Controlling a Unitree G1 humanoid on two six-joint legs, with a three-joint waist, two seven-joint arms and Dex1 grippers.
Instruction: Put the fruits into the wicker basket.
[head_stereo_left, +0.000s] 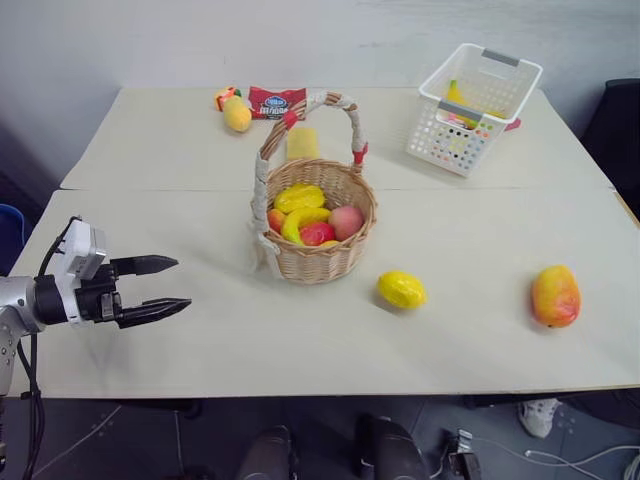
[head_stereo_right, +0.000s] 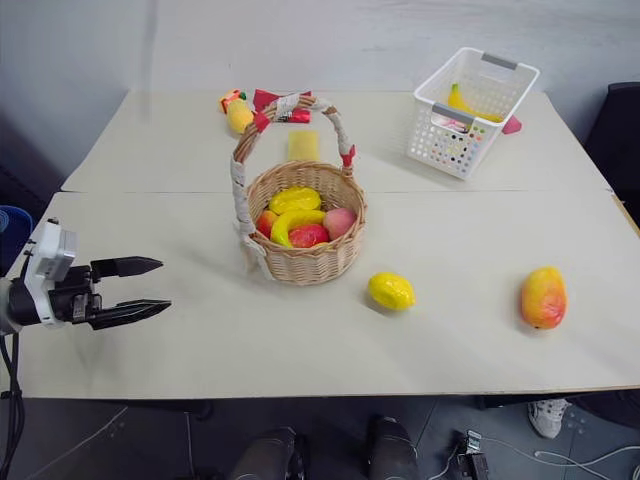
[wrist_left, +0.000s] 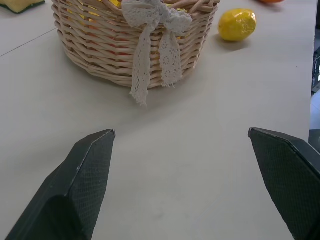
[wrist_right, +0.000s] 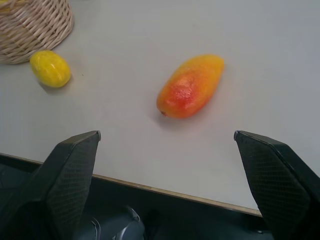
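Both grippers' fingers gape empty; lemon (head_stereo_left: 401, 289) and mango (wrist_right: 190, 86) probably await pickup toward the wicker basket (head_stereo_left: 318, 262).

Table (head_stereo_left: 200, 340): pale cream, plain. Wicker basket (head_stereo_left: 318, 255): tan weave, handle banded white and red, off-white lace bow at side; inside, fruit in yellow, red, pink. Lemon (head_stereo_left: 401, 289): glossy bright yellow. Mango (head_stereo_left: 556, 295): orange-red fading to yellow at ends. Plastic basket (head_stereo_left: 470, 108): white lattice, grey handle grips, coloured bits showing through holes. Sponge (head_stereo_left: 302, 143): flat pale yellow. Packet (head_stereo_left: 275, 101): red with blue-and-white label. Left fingers (head_stereo_left: 150, 287): black, fine cross-hatch texture.
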